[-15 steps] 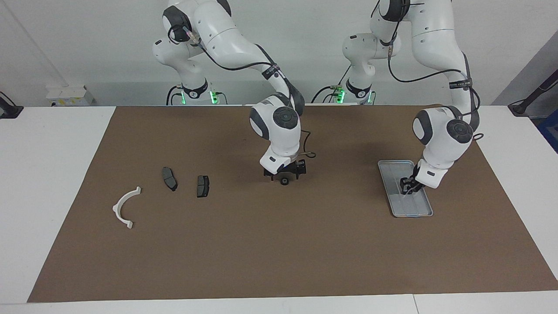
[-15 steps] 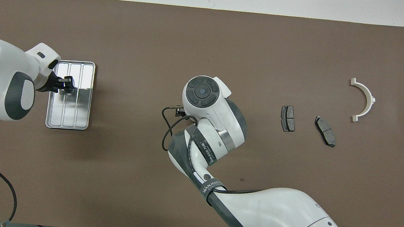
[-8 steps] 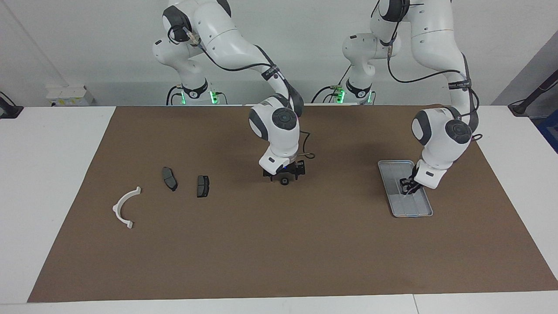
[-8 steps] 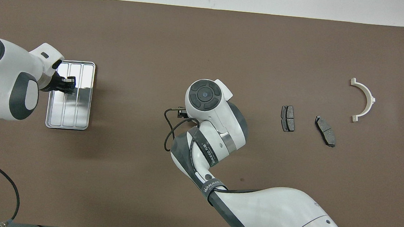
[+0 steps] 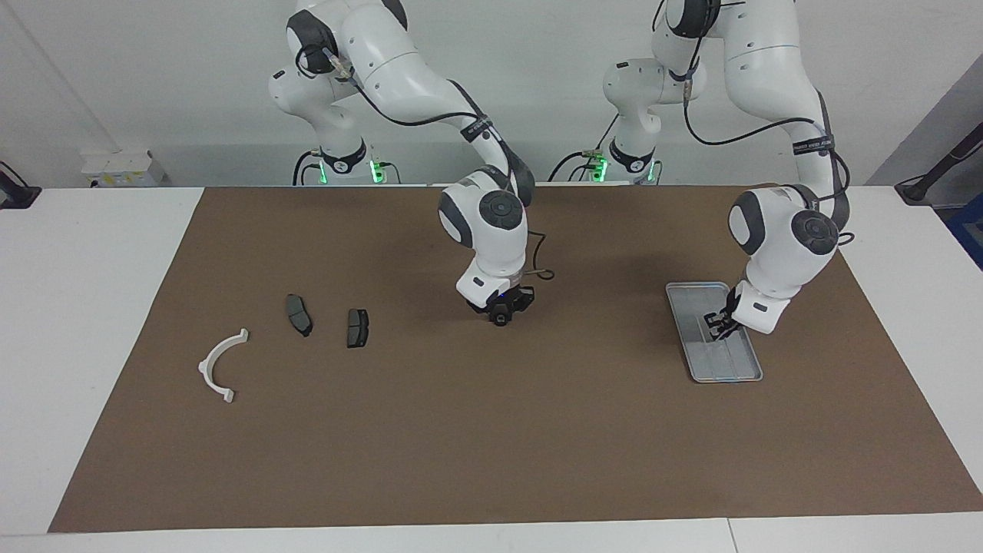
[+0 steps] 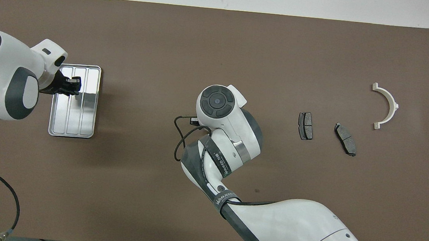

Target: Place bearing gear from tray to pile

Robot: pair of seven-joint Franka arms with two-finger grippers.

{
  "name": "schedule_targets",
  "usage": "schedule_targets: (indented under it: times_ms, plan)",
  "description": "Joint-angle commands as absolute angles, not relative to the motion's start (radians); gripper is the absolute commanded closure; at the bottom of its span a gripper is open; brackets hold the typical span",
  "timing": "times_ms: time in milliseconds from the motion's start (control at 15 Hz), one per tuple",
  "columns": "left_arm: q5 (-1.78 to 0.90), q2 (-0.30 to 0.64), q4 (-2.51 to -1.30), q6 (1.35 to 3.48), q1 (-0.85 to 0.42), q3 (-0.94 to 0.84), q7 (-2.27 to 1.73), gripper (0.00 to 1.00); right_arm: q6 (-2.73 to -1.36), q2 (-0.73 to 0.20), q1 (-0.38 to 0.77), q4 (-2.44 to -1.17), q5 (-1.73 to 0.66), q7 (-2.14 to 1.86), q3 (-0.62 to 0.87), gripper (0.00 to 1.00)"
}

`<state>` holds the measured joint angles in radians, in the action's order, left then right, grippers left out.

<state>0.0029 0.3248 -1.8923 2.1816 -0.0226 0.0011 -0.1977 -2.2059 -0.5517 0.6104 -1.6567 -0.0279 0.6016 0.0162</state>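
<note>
We see the right gripper (image 5: pixel 501 313) low at the middle of the brown mat (image 5: pixel 491 430), its fingers drawn in around a small dark round part, the bearing gear (image 5: pixel 501 318), which sits at the mat's surface between the tray and the pile. The grip is still closing on the gear, though from the facing view we cannot be sure whether the gear is lifted or resting on the mat. In the overhead view the right arm's wrist covers both the gripper and the gear.

The left gripper (image 5: pixel 719 326) is over the silver-grey metal tray (image 5: pixel 741 372), toward the left arm's end of the table, with its fingertips a little apart and a small part held between them. In the overhead view this gripper (image 6: pixel 70 85) shows over the part of the tray (image 6: pixel 81 132) farther from the robots. We make out only the tray's lengthwise ridges and its raised rim.

The pile lies toward the right arm's end of the table: two dark brake pads and a white curved bracket (image 5: pixel 220 366). One brake pad (image 5: pixel 357 327) is nearest the gear, the second brake pad (image 5: pixel 299 314) lies just beside it, and the bracket is farther from the robots than both.
</note>
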Motion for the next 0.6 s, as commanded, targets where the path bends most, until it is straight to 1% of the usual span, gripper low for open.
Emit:
schedule_targets:
  times_ms: [0, 133, 200, 267, 400, 533]
  plan:
    - [-0.017, 0.337, -1.819, 2.102, -0.109, 0.011, -0.332, 1.00, -2.145, -0.528, 0.618, -1.645, -0.034, 0.612, 0.012, 1.00]
    - [-0.020, 0.337, -1.799, 2.100, -0.162, 0.006, -0.453, 1.00, -2.036, -0.523, 0.592, -1.562, 0.007, 0.603, 0.011, 1.00]
    - [-0.031, 0.339, -1.787, 2.100, -0.205, 0.006, -0.521, 1.00, -1.985, -0.519, 0.566, -1.519, 0.017, 0.591, 0.009, 1.00]
    - [-0.044, 0.344, -1.770, 2.102, -0.266, 0.008, -0.605, 1.00, -1.941, -0.494, 0.527, -1.491, 0.014, 0.554, 0.012, 1.00]
    - [-0.044, 0.356, -1.738, 2.102, -0.380, 0.011, -0.782, 1.00, -1.901, -0.442, 0.453, -1.464, 0.014, 0.461, 0.011, 1.00]
    - [-0.048, 0.365, -1.709, 2.105, -0.445, 0.008, -0.871, 1.00, -1.876, -0.405, 0.350, -1.450, 0.011, 0.323, 0.012, 1.00]
